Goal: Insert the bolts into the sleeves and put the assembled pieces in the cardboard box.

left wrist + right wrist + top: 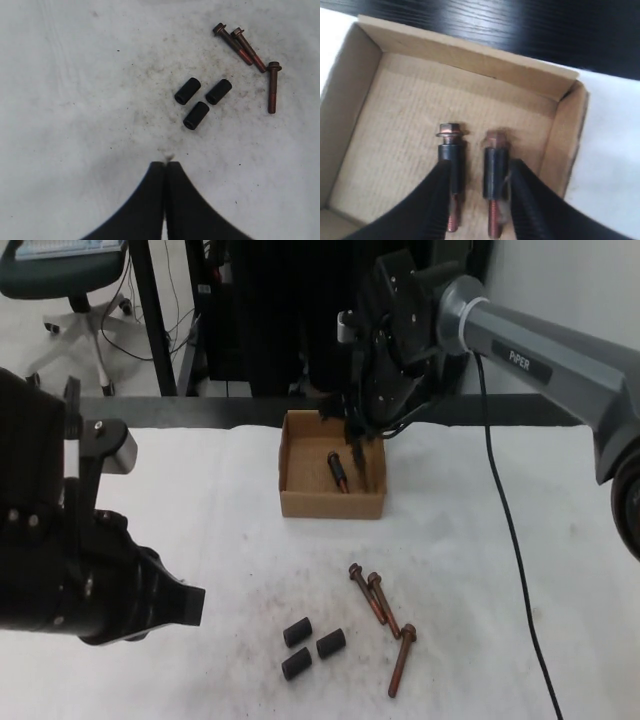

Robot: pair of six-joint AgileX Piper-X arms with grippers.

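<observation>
The right tool hung low inside the box with its fingers apart and nothing clamped between them. Two assembled pieces lay side by side on the box floor, heads pointing the same way, each a bolt pushed through a dark sleeve. Both sat in the gap between the fingers. One was just beside one finger, and the other was so close to the opposite finger that I could not tell whether they touched.

From the high view the box stood at the far middle of the table. The right arm came in from the right and bent down over it, and one piece showed inside next to the tool. A black cable trailed across the table on the right.

The left tool hovered above the table with its fingers pressed together, holding nothing. The left arm sat at the near left of the table.

Three loose sleeves lay in a tight cluster on the table ahead of the left tool, close to one another. Three loose bolts lay near the sleeves, on the right of them in the high view. Two were side by side with their heads together, and the third was a little apart. The loose sleeves and bolts were on the near middle of the table, well apart from the box
</observation>
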